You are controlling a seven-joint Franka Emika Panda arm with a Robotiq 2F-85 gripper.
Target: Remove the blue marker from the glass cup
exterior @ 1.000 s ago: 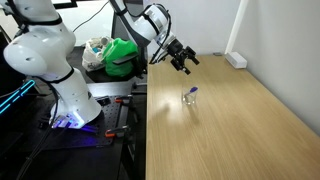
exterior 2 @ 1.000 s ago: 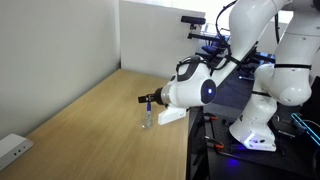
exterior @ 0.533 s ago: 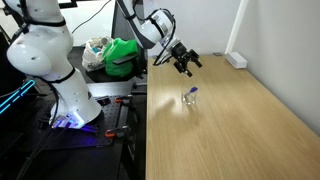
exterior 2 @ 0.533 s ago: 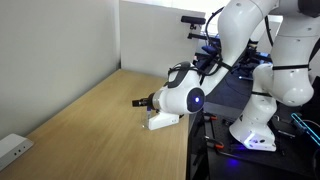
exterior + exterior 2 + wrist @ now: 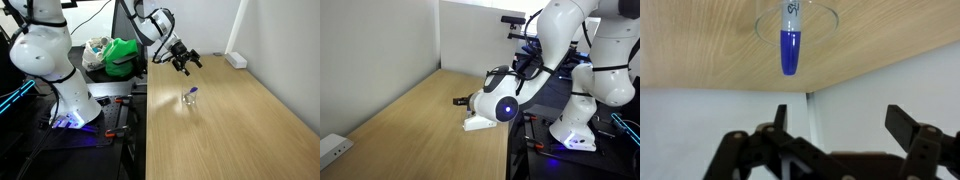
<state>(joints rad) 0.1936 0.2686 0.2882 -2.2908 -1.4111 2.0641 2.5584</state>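
While the slim blue marker point(image 5: 790, 45) stands roughly upright in the small clear glass cup point(image 5: 818, 25) on the pale wooden worktop point(image 5: 230, 120), the black gripper point(image 5: 184, 61) hangs clear of it, jaws spread and empty; in the wrist view the marker lies ahead, offset from the gap's centre.

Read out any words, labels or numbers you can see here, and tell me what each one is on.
Marker: dark print on its white band in the wrist view, too blurred and cut off at the edge to read.
Cup: no text shows.
Table and the rest of both exterior views: nothing readable.
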